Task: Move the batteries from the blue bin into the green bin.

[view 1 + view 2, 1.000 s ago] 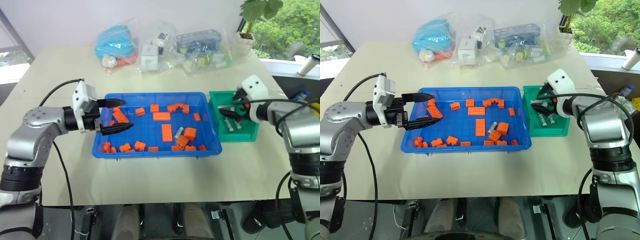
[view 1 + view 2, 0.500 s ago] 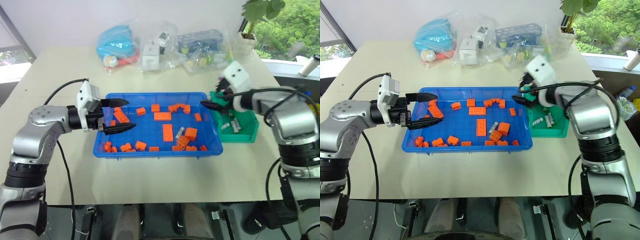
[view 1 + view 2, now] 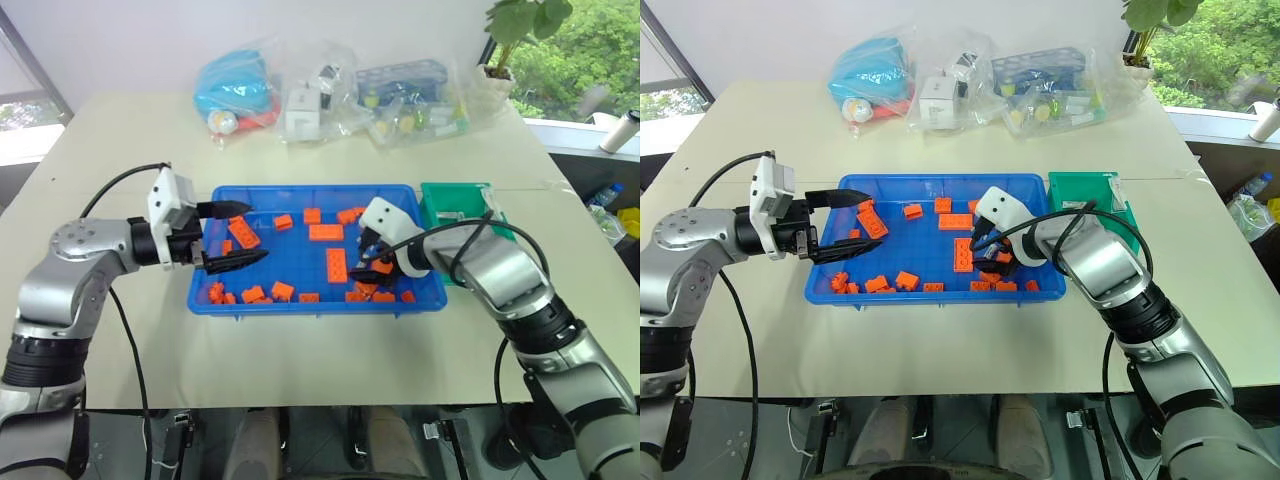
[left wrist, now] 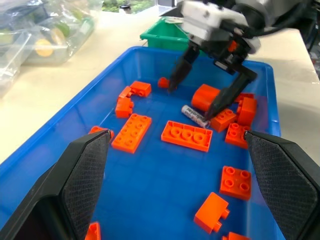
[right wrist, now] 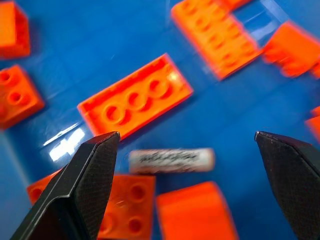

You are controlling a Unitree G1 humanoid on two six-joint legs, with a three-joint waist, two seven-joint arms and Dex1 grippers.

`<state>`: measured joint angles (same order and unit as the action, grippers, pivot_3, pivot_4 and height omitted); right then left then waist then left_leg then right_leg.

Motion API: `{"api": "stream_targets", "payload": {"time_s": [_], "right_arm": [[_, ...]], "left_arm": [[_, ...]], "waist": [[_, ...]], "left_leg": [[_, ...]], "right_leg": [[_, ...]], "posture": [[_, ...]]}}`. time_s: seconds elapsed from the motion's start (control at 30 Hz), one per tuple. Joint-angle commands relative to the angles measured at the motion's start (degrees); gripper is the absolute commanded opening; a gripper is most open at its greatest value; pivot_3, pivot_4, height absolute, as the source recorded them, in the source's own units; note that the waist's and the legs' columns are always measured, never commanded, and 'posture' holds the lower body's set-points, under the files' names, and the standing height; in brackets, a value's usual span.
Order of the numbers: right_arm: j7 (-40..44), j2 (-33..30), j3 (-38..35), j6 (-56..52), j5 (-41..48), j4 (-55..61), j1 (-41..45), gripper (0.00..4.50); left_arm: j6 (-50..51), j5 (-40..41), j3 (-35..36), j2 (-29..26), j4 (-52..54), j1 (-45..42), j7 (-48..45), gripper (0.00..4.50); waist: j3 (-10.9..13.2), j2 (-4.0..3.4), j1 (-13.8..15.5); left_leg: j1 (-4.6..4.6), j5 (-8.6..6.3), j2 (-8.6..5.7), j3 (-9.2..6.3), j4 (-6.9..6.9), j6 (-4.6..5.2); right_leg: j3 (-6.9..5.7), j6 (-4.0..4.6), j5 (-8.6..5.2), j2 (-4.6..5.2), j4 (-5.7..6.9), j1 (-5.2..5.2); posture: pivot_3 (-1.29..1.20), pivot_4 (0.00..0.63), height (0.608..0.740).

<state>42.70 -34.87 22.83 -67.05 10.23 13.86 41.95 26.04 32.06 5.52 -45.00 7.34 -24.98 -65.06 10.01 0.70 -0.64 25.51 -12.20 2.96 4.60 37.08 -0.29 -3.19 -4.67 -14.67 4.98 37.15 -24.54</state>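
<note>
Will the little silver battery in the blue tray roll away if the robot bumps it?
Probably a bit: the little silver battery is a smooth round cylinder lying on its side on the glossy blue tray. The orange toy bricks crowded beside it would likely stop it quickly. It looks stiff, so the open right gripper shouldn't bend it.

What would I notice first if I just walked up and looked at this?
The big blue bin in the middle of the table, scattered with bright orange bricks. The right gripper hangs over it with jaws open, straddling a small silver battery among the bricks. The green bin sits beside the blue one on the right.
</note>
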Motion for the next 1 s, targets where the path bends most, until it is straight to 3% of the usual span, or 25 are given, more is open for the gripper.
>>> {"api": "stream_targets", "payload": {"time_s": [0.03, 0.47, 0.53, 0.67, 0.87, 1.0], "right_arm": [[0.60, -0.88, 0.70, -0.40, 0.77, 3.00, 0.23, 4.44], [2.03, -1.52, 6.74, 7.91, -3.97, -6.06, 2.49, 4.44], [2.40, -1.69, 6.90, 9.23, -4.60, -6.65, 2.26, 3.92], [2.80, -1.14, 6.15, 9.38, -4.56, -6.59, 2.20, 2.20], [1.38, 1.90, 0.54, 7.06, -2.47, -6.26, 4.00, 2.21], [-1.68, 3.91, -8.96, 5.53, -0.20, -7.58, 8.11, 2.21]], "left_arm": [[0.13, 1.04, 2.10, -0.68, 2.51, 0.38, 0.56, 4.50], [-0.36, 1.24, 1.97, -0.44, 1.88, -0.47, 1.32, 4.50], [-0.36, 1.26, 2.00, -0.44, 1.92, -0.39, 1.40, 4.50], [-0.28, 1.33, 1.99, -0.49, 2.07, -0.25, 1.44, 4.50], [-0.51, 1.01, 1.20, -0.21, 1.02, -1.33, 0.99, 4.50], [-0.54, 0.93, 0.26, 0.33, 0.59, -2.29, 0.29, 4.50]], "waist": [[0.00, 0.00, -0.02], [-0.01, 0.01, 0.00], [-0.01, 0.03, 0.00], [-0.01, 0.02, -0.03], [-0.01, 0.02, -0.04], [-0.01, 0.02, 0.03]], "left_leg": [[0.00, 0.00, 0.00, 0.00, 0.00, 0.00], [-0.01, 0.00, 0.00, 0.00, 0.01, 0.00], [-0.01, 0.00, -0.01, 0.00, 0.02, 0.00], [-0.02, 0.00, 0.00, 0.00, 0.02, 0.00], [-0.02, 0.00, 0.00, 0.00, 0.02, 0.00], [-0.01, 0.00, -0.01, 0.02, 0.03, 0.00]], "right_leg": [[0.00, 0.00, 0.00, 0.00, 0.00, 0.00], [0.00, 0.00, 0.00, -0.01, 0.00, 0.01], [0.00, 0.00, 0.00, -0.01, 0.00, 0.02], [0.00, 0.00, 0.00, -0.01, 0.00, 0.02], [0.00, -0.01, 0.00, -0.01, 0.02, 0.02], [0.00, -0.01, 0.01, -0.01, 0.02, 0.01]], "posture": [[0.00, 0.150, 0.736], [0.00, 0.150, 0.736], [0.00, 0.150, 0.736], [0.00, 0.150, 0.736], [0.00, 0.150, 0.736], [0.00, 0.150, 0.736]]}}
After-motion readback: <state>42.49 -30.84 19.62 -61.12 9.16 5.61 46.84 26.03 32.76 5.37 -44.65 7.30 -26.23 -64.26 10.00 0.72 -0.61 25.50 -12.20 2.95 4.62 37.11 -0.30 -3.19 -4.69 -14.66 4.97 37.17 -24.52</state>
